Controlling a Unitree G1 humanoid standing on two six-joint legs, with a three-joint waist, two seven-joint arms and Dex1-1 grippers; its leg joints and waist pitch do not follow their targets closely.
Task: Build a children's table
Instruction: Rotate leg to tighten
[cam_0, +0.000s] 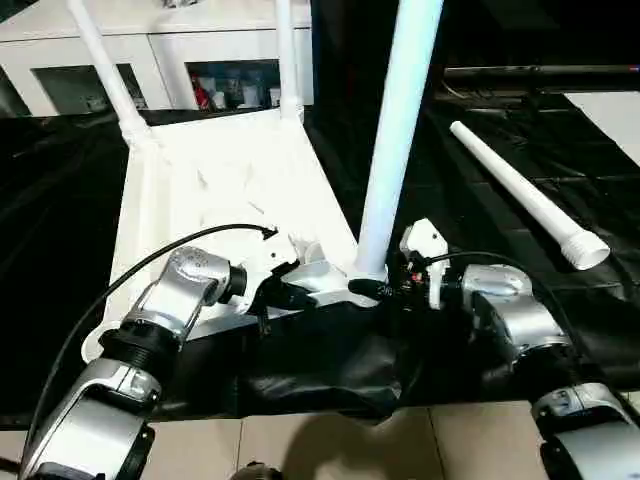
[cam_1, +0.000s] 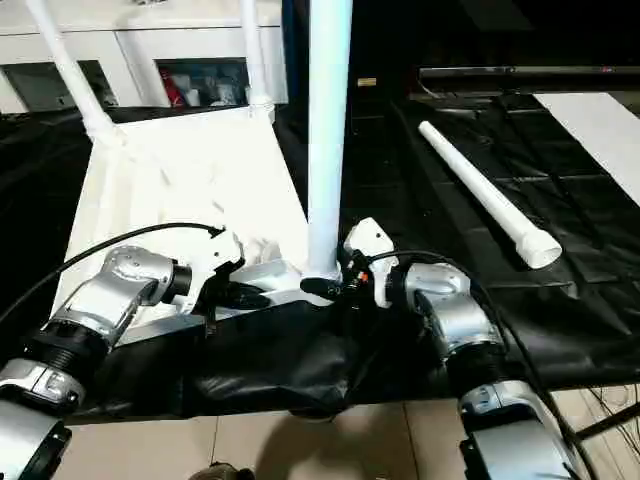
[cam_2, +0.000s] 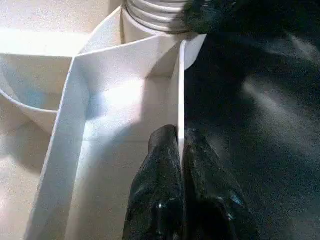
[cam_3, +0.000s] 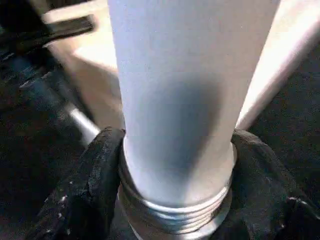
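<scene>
Your two claws meet at the near corner of the upturned children's table (cam_0: 215, 185), which lies on the black-draped bench (cam_0: 560, 330).

From the head views you see three legs standing in the tabletop's sockets and a fourth leg (cam_0: 525, 195) lying loose on the black sheet, well apart to the right. Your right wrist view adds what they cannot: the right claw (cam_3: 175, 200) is closed around the near upright leg (cam_3: 185, 100), one black finger on each side just above its threaded base. Your left wrist view shows the left claw (cam_2: 181, 165) clenched on the thin side wall (cam_2: 181, 90) of the tabletop, beside that leg's socket.
</scene>
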